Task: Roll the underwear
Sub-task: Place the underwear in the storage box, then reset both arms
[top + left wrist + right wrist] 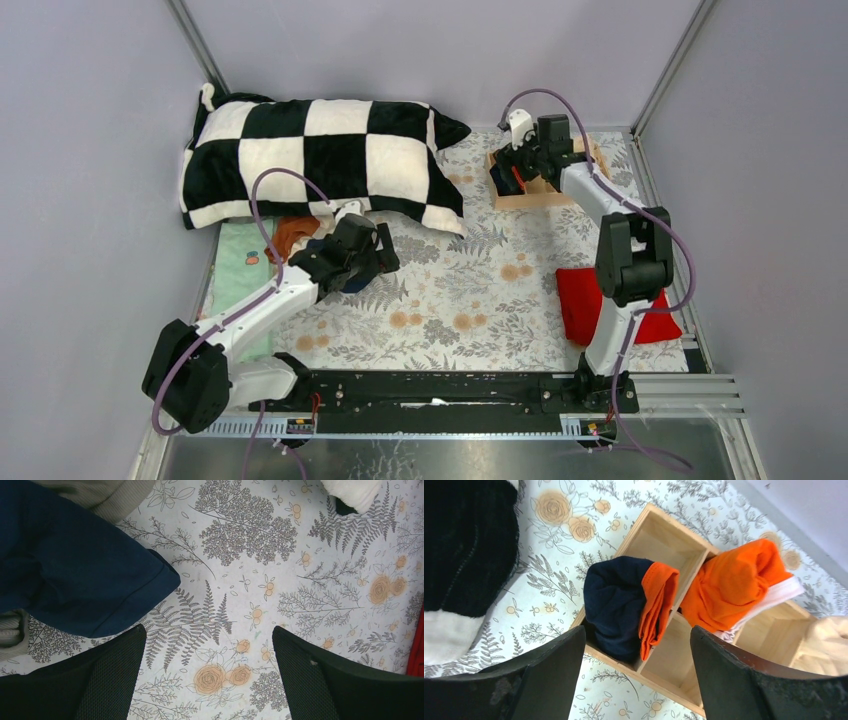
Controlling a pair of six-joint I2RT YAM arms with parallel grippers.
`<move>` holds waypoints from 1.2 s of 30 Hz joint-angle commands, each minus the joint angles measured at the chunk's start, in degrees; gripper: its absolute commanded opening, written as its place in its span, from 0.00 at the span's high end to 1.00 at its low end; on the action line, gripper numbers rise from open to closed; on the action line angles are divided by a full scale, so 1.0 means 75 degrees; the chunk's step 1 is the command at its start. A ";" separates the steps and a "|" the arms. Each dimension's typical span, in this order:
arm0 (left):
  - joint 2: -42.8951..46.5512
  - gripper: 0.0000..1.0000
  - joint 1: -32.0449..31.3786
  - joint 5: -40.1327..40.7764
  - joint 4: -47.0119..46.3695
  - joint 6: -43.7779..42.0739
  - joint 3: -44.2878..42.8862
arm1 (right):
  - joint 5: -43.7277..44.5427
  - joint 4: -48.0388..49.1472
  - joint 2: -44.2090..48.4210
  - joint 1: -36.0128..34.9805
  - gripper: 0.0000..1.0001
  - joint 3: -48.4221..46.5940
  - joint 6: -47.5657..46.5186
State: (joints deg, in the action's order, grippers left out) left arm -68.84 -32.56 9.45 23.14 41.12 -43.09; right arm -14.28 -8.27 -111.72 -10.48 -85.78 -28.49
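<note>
Black jaws of the right gripper are standing spread with nothing between them, hanging over a divided wooden box at the far right of the floral sheet. Directly beneath them a rolled navy brief with orange trim is sitting in the near compartment, bulging over its rim, its trim lying against the divider. A bright orange brief is filling the next compartment, and a beige brief is showing in one further right. The left gripper is also gaping wide and gripping nothing, hovering low over bare sheet; a second navy brief is lying loose just beside its left finger, with a grey ribbed cloth tucked against it and a rust-brown brief nearby, below the checked pillow. Judging by this, three pieces are looking rolled and stowed, while the pile by the left arm is waiting to be flattened, rolled and carried across, so the job is looking roughly half done.
</note>
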 commanded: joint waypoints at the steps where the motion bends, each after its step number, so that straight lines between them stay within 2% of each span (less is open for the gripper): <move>1: 0.0054 0.01 0.0096 0.0178 0.0150 -0.0175 -0.0291 | 0.0271 0.0399 0.0950 0.0005 0.16 0.0158 0.0481; 4: 0.0191 0.01 0.0116 0.0366 0.0270 -0.0206 -0.0361 | 0.0461 0.0583 0.1487 0.0003 0.15 0.0340 0.1178; 9: 0.0463 0.01 0.0177 0.0603 0.0396 -0.0428 -0.0558 | 0.0324 0.0404 0.2640 0.0005 0.13 0.0728 0.3259; 11: 0.0648 0.01 0.0181 0.0690 0.0427 -0.0548 -0.0631 | 0.0113 0.0048 0.3055 0.0003 0.01 0.0769 0.4239; 16: 0.1329 0.01 0.0181 0.1117 0.0663 -0.0976 -0.0821 | -0.0490 -0.0435 0.4119 0.0005 0.00 0.1438 0.5770; 19: 0.1858 0.01 0.0181 0.1273 0.0896 -0.1339 -0.1011 | -0.0296 -0.0905 0.5019 0.0003 0.00 0.1999 0.5867; 23: 0.2729 0.01 0.0181 0.1400 0.1191 -0.1642 -0.1139 | 0.0283 -0.2509 0.5974 0.0003 0.00 0.2112 0.5623; 26: 0.3335 0.01 0.0181 0.1614 0.1299 -0.1782 -0.0998 | 0.0679 -0.3257 0.6821 0.0004 0.00 0.2398 0.5503; 31: 0.4077 0.01 0.0181 0.1818 0.1329 -0.1782 -0.0628 | 0.0844 -0.3458 0.8262 0.0003 0.00 0.3462 0.5469; 36: 0.4304 0.01 0.0181 0.2103 0.1344 -0.1820 -0.0508 | 0.0902 -0.3219 0.9526 0.0003 0.00 0.4486 0.5655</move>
State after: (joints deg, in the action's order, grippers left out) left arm -37.01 -31.70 22.15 32.01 29.36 -47.88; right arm -9.10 -31.59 -44.73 -10.48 -56.51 12.49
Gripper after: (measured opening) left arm 0.987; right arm 0.994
